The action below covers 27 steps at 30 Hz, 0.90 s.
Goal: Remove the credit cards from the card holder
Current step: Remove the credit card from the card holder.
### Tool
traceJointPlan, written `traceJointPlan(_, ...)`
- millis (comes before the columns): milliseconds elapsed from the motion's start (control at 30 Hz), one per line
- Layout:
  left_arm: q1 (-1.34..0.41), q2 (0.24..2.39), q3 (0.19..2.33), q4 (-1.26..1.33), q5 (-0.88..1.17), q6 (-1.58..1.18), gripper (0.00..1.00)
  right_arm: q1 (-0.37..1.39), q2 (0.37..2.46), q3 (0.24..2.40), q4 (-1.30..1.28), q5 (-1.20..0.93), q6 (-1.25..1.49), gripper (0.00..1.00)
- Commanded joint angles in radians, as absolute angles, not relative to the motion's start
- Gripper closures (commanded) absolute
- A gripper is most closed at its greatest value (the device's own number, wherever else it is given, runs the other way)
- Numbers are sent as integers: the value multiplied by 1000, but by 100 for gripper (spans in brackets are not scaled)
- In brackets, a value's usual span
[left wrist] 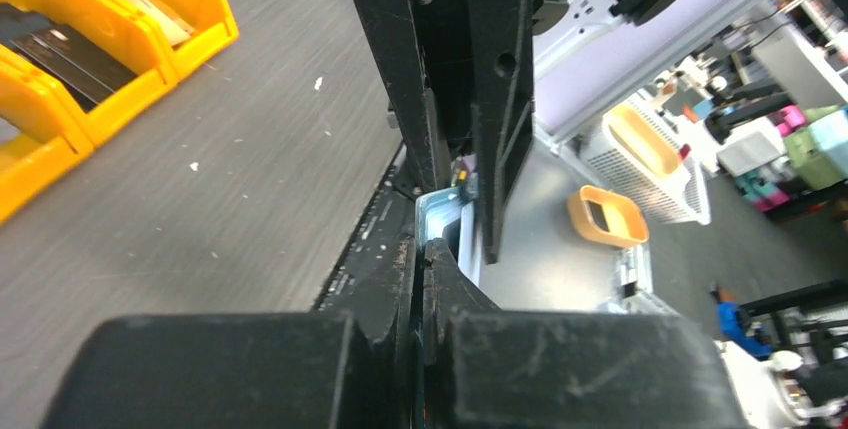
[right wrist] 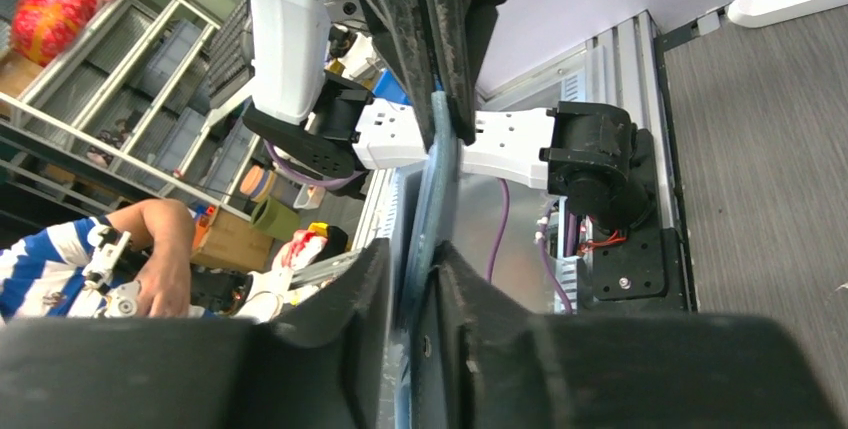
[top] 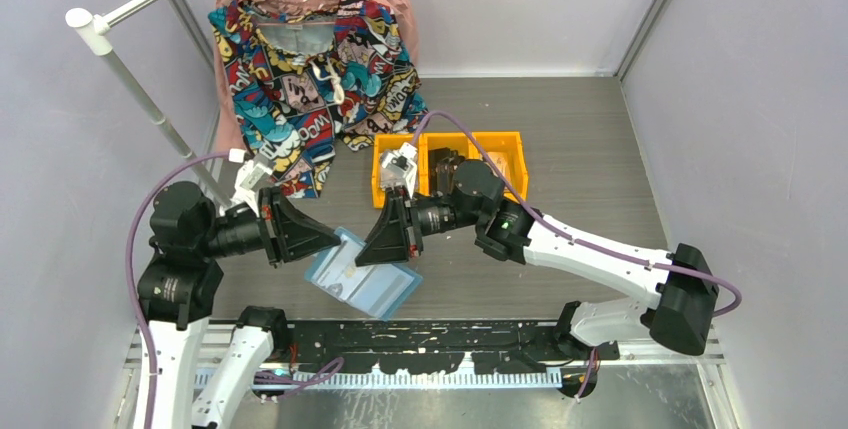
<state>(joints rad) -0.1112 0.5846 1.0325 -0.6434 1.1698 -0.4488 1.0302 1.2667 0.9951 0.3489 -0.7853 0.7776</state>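
Observation:
The teal-blue card holder [top: 378,291] hangs open high above the table's front edge, its light-blue inner side with clear sleeves facing up. A pale credit card [top: 349,255] lies in its upper-left part, one corner poking out. My left gripper [top: 336,239] [left wrist: 425,254] is shut on the holder's blue edge. Past its tips, the left wrist view shows the holder [left wrist: 445,211] edge-on. My right gripper [top: 392,249] [right wrist: 412,259] is opening around the holder's blue top edge [right wrist: 437,169]. The two grippers face each other, a few centimetres apart.
Orange bins [top: 500,144] [left wrist: 150,49] holding dark flat items stand right behind the right gripper. A comic-print shirt [top: 300,99] hangs on a white rack [top: 140,89] at the back left. A black rail [top: 420,334] runs along the table's front edge beneath the holder.

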Motion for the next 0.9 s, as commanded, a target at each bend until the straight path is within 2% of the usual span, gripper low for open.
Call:
traceJointPlan(0,-119,593,1071,-657,1107,-292,100,1043,1254,1053,519,-792,814,67)
traceJointPlan(233,-120,604,1108,-668,963,-158,100,1041,1240,1034,516,-781,809,40)
traceJointPlan(400,-123,606,1141,-690,970,-78,100,1039,1257,1039,520,-768,811,31)
traceJointPlan(633,-130,611,1199,-755,950,130,100,995,1324,1084,511,-693,837,29)
traceJointPlan(867,-134,617,1234,-815,956,187,100,988,1353,1121,488,-747,823,26)
